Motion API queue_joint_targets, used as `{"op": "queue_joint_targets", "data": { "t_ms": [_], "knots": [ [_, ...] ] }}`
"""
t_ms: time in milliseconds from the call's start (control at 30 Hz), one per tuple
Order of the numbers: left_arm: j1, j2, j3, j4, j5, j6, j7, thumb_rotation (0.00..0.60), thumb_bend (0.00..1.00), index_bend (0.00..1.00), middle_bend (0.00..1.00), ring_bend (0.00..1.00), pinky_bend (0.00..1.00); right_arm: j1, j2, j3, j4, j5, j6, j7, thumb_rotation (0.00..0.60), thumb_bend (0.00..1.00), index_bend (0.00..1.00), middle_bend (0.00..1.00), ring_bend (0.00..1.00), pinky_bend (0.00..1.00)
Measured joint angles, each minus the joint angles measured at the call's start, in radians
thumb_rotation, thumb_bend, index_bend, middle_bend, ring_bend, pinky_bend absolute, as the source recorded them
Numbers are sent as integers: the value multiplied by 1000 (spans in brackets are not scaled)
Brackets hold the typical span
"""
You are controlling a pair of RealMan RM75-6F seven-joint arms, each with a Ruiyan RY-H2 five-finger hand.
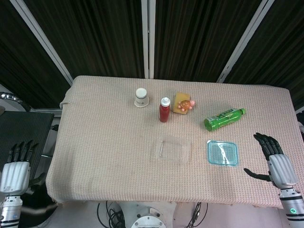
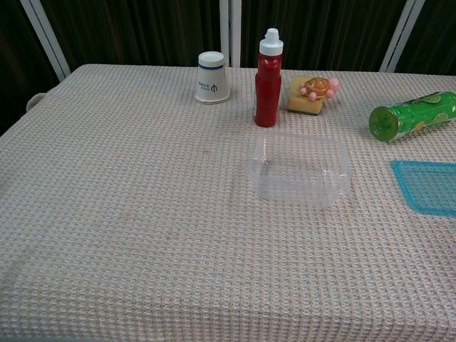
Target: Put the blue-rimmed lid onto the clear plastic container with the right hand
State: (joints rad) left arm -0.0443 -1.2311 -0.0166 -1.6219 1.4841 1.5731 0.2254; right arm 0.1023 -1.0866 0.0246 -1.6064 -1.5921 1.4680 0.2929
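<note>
The blue-rimmed lid (image 1: 222, 153) lies flat on the cloth at the right; the chest view shows the lid (image 2: 428, 187) cut off by the right edge. The clear plastic container (image 1: 171, 149) stands open-topped and empty near the table's middle, left of the lid, and the container (image 2: 300, 169) shows plainly in the chest view. My right hand (image 1: 275, 160) hovers right of the lid, fingers spread, holding nothing. My left hand (image 1: 16, 164) hangs off the table's left side, open and empty. Neither hand appears in the chest view.
A red sauce bottle (image 1: 164, 109), an upturned white cup (image 1: 141, 98) and a yellow sponge with a toy (image 1: 184, 103) stand in a row at the back. A green bottle (image 1: 224, 118) lies on its side behind the lid. The woven tablecloth (image 1: 104, 152) covers the table.
</note>
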Motion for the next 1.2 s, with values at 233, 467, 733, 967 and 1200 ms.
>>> {"op": "queue_joint_targets", "data": {
  "t_ms": [233,467,733,967,1200],
  "knots": [
    [1,-8,-5,10,-4,-10,-7,600,58,129,47,0,0,9,-3,1,-23,17,-27,-33,600,33,0,66,0,0],
    [-3,-10,-3,17,6,-20,-15,600,58,129,47,0,0,25,-13,-10,-50,57,-106,-72,600,24,0,67,0,0],
    [-17,-18,-10,42,2,-51,-34,600,58,129,47,0,0,110,-23,-1,-77,195,-334,-160,600,14,0,73,0,0],
    [-20,-25,-10,46,-7,-65,-35,600,58,128,47,0,0,220,-87,28,-25,321,-496,-294,600,15,0,89,0,0],
    [-17,-22,-8,38,-16,-72,-25,600,58,128,47,0,0,282,-148,40,61,412,-592,-355,600,15,0,90,0,0]
  ]
}}
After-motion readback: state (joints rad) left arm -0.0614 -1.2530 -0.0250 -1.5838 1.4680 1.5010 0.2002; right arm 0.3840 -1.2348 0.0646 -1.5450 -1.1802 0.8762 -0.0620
